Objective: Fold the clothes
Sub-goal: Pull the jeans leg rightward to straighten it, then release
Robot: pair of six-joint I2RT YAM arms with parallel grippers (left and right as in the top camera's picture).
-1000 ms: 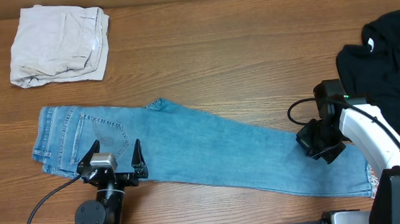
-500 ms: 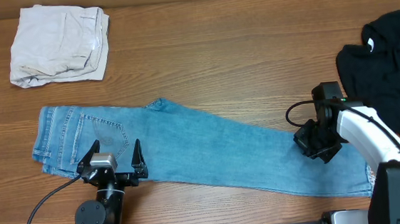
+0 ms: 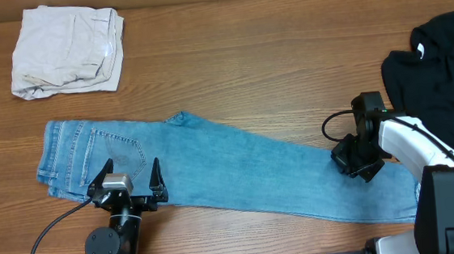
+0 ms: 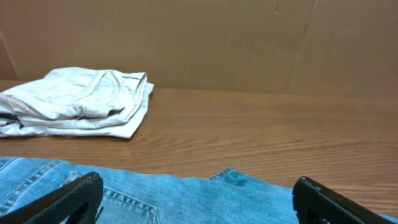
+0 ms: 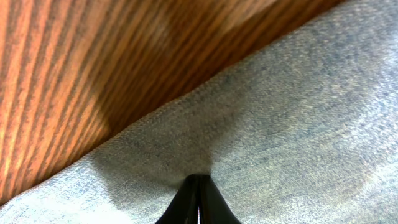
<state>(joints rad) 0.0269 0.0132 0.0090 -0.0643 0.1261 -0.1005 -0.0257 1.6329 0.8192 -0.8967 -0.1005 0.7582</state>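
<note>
Left claw (image 3: 131, 164) spread wide and raised; right claw (image 5: 199, 184) pinched shut, angled downward.

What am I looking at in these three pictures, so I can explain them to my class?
Two robot arms work at a wooden table, each ending in a two-finger gripper. One picture looks down from above; the other two come from cameras on the wrists. Light-blue jeans lie flat across the table, a folded off-white garment sits at the far left corner, and a black garment is heaped at the right. The left gripper is open over the pocket end, holding nothing. The right gripper is shut, touching the denim near the leg end.
</note>
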